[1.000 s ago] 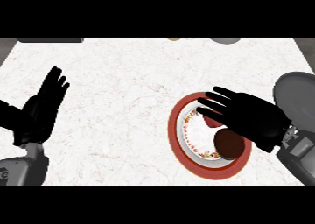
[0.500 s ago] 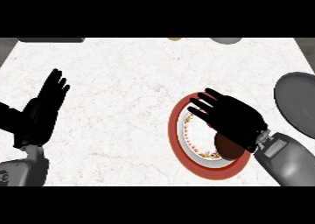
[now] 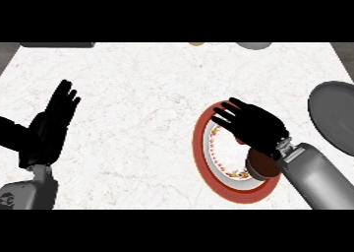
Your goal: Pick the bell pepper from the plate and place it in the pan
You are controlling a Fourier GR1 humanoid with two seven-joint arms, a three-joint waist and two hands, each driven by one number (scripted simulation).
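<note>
One plate [image 3: 222, 170]; one bell pepper [image 3: 262, 164]; one pan [image 3: 341, 118]; two hands.

The right hand [image 3: 254, 125] and its forearm cover much of the plate [image 3: 202, 147] and part of the bell pepper [image 3: 261, 165], so whether the fingers touch the pepper cannot be told. The pan [image 3: 338, 118] runs off the right edge. Small objects at the counter's far edge cannot be identified.
</note>
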